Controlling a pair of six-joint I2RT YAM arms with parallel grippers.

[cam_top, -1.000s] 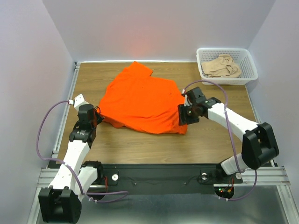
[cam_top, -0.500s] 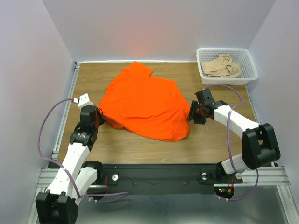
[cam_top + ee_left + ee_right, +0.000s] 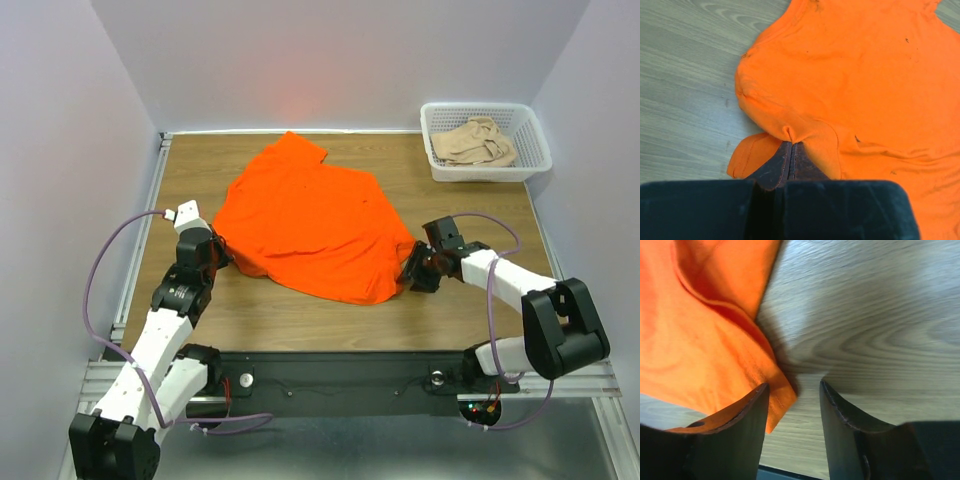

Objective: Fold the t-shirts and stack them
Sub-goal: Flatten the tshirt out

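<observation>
The orange t-shirt (image 3: pixel 310 220) lies spread and rumpled on the wooden table (image 3: pixel 300 310). My left gripper (image 3: pixel 218 255) is shut on a pinch of its left edge; in the left wrist view the closed tips (image 3: pixel 790 145) hold a fold of the orange t-shirt (image 3: pixel 865 85). My right gripper (image 3: pixel 412 272) is open at the shirt's lower right corner. In the right wrist view the orange hem corner (image 3: pixel 775 395) lies between the fingers (image 3: pixel 750 410), apart from them. The beige t-shirt (image 3: pixel 480 142) lies bunched in the white basket (image 3: pixel 533 128).
The basket stands at the back right corner. Grey walls close the table at the back and both sides. A black rail (image 3: pixel 340 370) runs along the near edge between the arm bases.
My right gripper has moved right and nearer, still open. My left gripper has shifted slightly right, drawing the shirt's left edge with it.
</observation>
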